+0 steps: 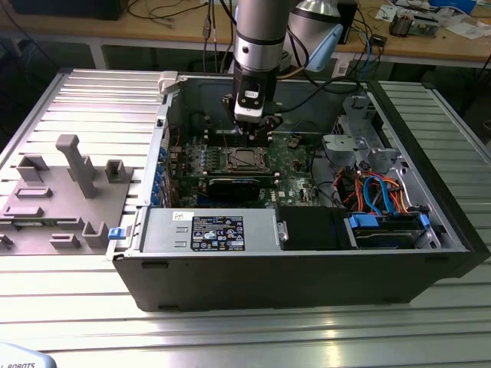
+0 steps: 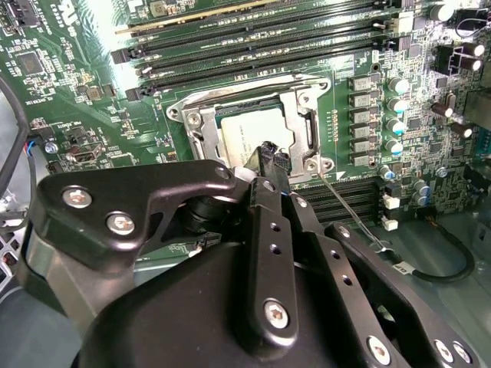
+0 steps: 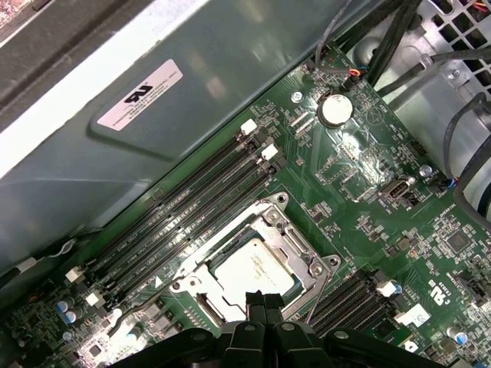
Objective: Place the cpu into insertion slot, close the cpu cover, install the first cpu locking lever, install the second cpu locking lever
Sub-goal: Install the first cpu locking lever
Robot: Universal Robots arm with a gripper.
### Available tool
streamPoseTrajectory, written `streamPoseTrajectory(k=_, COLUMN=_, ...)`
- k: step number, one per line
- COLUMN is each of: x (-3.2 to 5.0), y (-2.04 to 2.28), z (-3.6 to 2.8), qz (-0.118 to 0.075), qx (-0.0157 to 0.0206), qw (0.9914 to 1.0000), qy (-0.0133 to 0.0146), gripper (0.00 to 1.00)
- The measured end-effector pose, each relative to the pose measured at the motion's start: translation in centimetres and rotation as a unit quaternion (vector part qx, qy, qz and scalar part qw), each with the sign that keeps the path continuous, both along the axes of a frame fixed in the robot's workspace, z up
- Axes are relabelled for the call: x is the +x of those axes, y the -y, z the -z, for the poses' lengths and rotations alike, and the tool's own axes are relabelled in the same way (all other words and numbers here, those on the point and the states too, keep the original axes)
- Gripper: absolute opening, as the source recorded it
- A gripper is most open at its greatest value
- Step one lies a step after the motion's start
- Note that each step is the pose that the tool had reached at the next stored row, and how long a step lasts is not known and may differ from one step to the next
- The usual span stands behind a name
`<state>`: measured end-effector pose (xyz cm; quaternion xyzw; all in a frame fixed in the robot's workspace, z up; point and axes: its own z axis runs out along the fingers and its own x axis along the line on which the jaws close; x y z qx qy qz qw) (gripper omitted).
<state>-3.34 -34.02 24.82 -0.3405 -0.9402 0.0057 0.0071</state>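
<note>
Second wrist view: gripper [image 2: 270,152] was pressed together, holding nothing, tip over the cpu [image 2: 245,136] seated in the insertion slot [image 2: 196,127], cpu cover [image 2: 305,115] down around it. Closed tip probably for pushing, not grasping.

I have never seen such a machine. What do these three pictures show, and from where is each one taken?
The exterior view is taken from outside: a robot arm reaches down into an open computer case on a ribbed metal table. The two wrist views come from cameras on the arm, looking past its black gripper at the green board. There the silver cpu lies with the cover down around it. The gripper is shut, with nothing visible in it, close to the cover's edge.
</note>
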Motion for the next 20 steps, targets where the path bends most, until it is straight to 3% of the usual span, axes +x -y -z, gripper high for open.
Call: streamPoseTrajectory(k=20, x=0.0, y=0.0, z=0.0, qz=-0.017, qx=0.0015, qw=0.99985, qy=0.0, gripper=0.11)
